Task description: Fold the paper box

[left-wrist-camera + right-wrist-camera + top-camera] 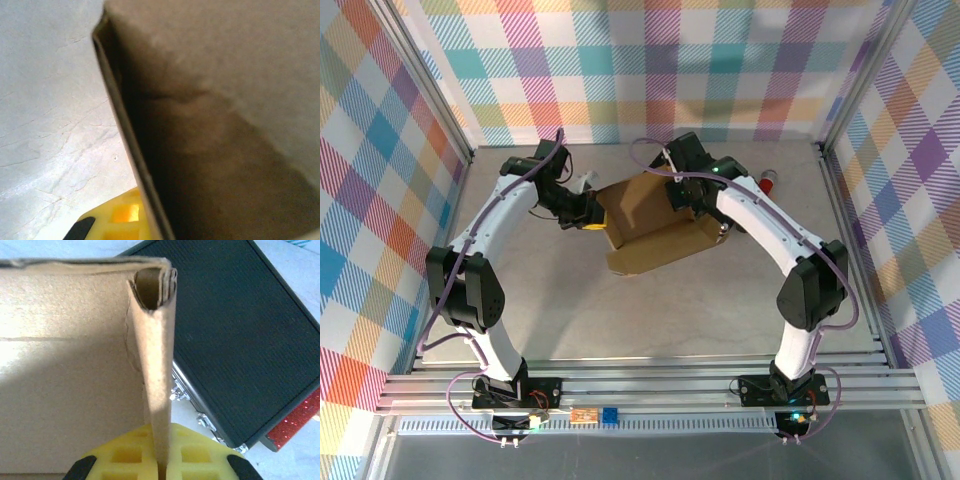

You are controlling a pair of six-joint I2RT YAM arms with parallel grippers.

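Counter (620, 310): pale grey, marbled, enclosed by plaid panels (380, 150). Counted: one paper box (655, 225), two tools, one black case (240, 330), one red item (768, 182).

The left tool (588, 216) is set at the box's left edge. One yellow finger (117, 220) is seen beside the box wall, but the grip cannot be told.

The box is held partly folded above the counter between the tools.

The right tool (160, 462) is clamped on a folded flap at the box's right. The case is seen just right of the box.
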